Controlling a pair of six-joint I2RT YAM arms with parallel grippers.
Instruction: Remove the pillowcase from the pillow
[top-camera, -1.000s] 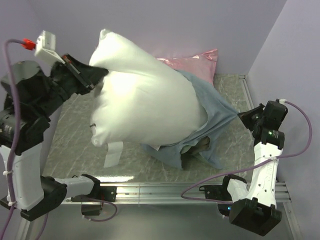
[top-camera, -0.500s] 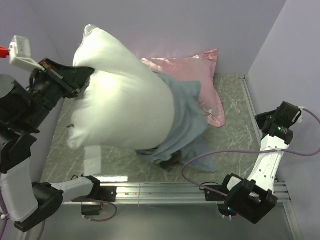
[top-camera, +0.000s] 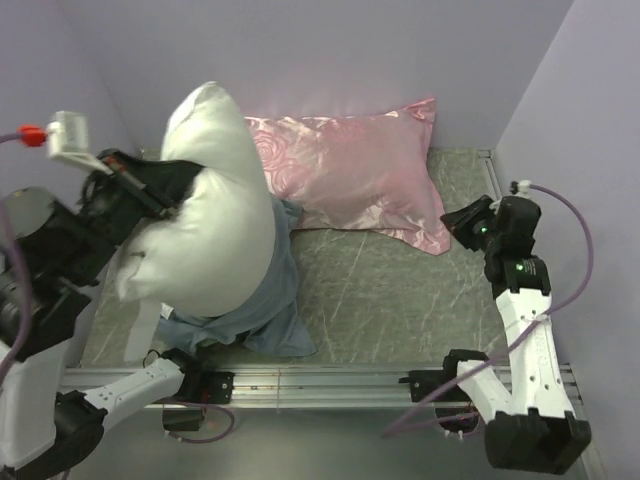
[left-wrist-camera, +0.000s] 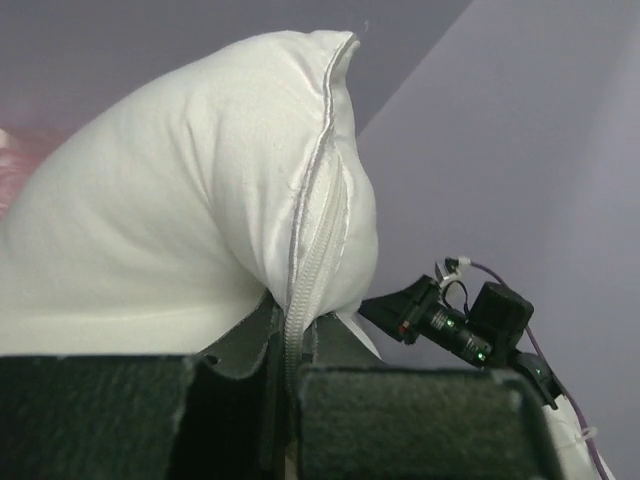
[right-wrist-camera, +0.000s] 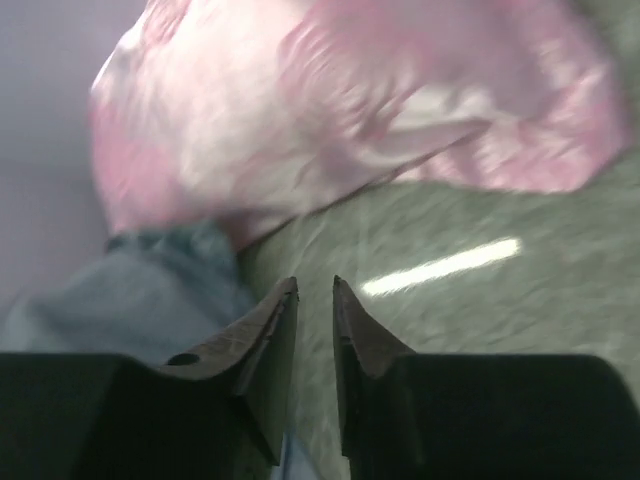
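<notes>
The left claw (left-wrist-camera: 290, 335) is clamped on the zip edge of the pillow (top-camera: 215, 230), holding it up off the table (top-camera: 400, 290) at the left side, its upper end high near the back wall. The pillowcase (top-camera: 268, 300) lies bunched, blue-grey face out, under and against the pillow's lower end at the near left; whether that end is inside it I cannot tell. The right claw (right-wrist-camera: 312, 285) hangs over the right of the table, fingers a narrow gap apart, gripping nothing, well apart from the pillowcase. A pink pillow (top-camera: 350, 170) lies along the back wall
</notes>
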